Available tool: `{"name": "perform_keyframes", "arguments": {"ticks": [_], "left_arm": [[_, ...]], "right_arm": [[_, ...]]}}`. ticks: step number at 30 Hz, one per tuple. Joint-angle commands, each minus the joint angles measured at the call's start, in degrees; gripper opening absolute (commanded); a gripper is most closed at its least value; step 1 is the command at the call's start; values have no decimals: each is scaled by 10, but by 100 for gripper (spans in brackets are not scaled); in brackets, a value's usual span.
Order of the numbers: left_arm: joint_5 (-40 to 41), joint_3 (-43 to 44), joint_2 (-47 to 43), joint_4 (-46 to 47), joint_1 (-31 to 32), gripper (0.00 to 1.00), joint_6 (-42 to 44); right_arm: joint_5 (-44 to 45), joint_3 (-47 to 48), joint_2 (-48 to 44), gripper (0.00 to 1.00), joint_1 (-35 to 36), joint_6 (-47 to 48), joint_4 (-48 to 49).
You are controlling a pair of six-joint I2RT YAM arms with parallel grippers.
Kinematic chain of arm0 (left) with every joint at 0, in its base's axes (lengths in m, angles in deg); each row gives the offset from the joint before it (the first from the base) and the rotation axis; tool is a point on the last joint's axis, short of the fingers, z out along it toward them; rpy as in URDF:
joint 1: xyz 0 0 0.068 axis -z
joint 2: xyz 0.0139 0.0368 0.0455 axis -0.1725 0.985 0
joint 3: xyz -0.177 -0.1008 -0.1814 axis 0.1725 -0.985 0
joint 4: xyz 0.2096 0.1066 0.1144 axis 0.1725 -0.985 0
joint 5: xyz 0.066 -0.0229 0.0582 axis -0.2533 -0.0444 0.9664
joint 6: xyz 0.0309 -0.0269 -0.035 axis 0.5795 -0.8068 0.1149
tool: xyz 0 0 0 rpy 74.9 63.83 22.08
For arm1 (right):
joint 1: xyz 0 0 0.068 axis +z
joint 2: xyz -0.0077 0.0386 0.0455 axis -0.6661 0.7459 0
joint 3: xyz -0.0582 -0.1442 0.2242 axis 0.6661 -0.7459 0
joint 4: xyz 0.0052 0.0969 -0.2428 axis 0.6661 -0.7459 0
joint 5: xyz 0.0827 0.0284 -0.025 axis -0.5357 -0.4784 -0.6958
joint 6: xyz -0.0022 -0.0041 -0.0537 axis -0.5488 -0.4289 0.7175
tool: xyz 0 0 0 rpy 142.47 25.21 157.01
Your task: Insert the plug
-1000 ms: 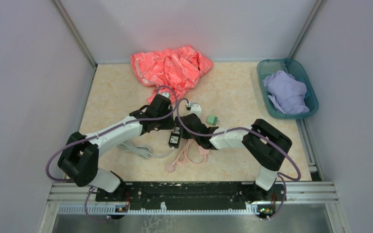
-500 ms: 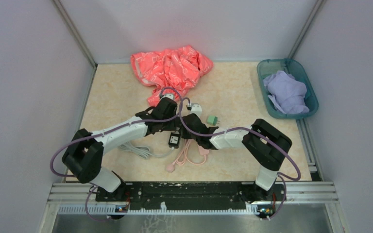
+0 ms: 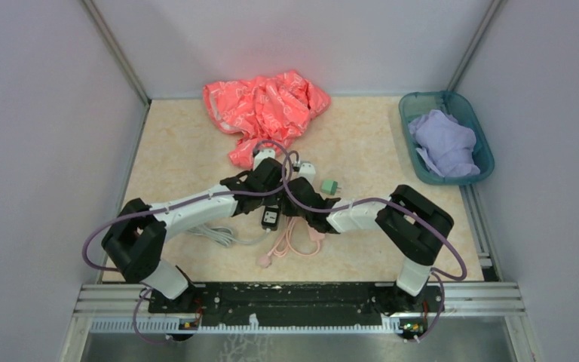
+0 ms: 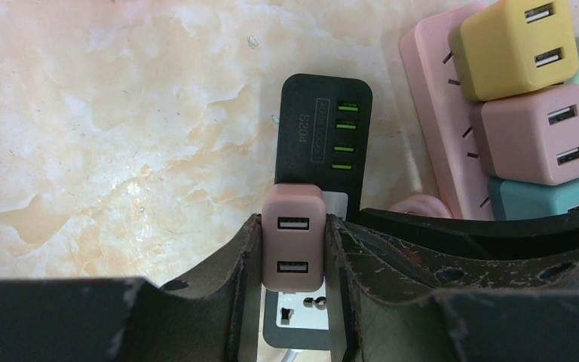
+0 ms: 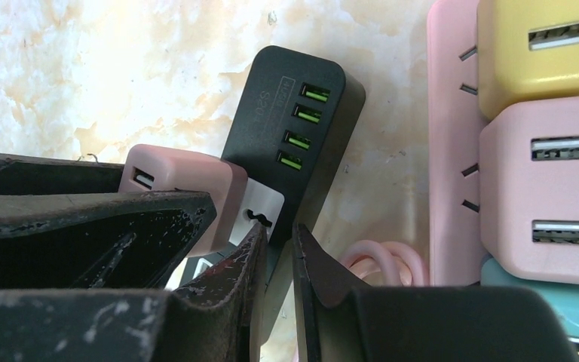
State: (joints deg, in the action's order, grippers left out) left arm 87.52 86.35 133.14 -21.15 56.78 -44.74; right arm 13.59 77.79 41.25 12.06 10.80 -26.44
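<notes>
Insertion step; left gripper [image 4: 292, 226] clamped on pink plug [image 4: 292, 256] over black strip [image 4: 301, 143]; right gripper [image 5: 277, 237] nearly closed, empty over strip's edge; next: align prongs, press down.

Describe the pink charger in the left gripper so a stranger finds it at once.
Find the black power strip with green ports. Over it, the left gripper clamps a pink two-port cube; its twin sits plugged into the pink strip.
</notes>
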Motion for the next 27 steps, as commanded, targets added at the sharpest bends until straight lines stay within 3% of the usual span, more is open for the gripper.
{"name": "perform_keyframes", "arguments": {"ticks": [1, 15, 27], "left_arm": [[-19, -46, 63, -48, 15, 0, -28], [-78, -119, 46, -18, 17, 0, -56], [-50, -101, 76, -46, 24, 0, -65]], "right_arm": [[-25, -17, -25, 18, 4, -11, 44], [-24, -46, -60, 18, 3, -2, 87], [16, -31, -51, 19, -3, -34, 15]]}}
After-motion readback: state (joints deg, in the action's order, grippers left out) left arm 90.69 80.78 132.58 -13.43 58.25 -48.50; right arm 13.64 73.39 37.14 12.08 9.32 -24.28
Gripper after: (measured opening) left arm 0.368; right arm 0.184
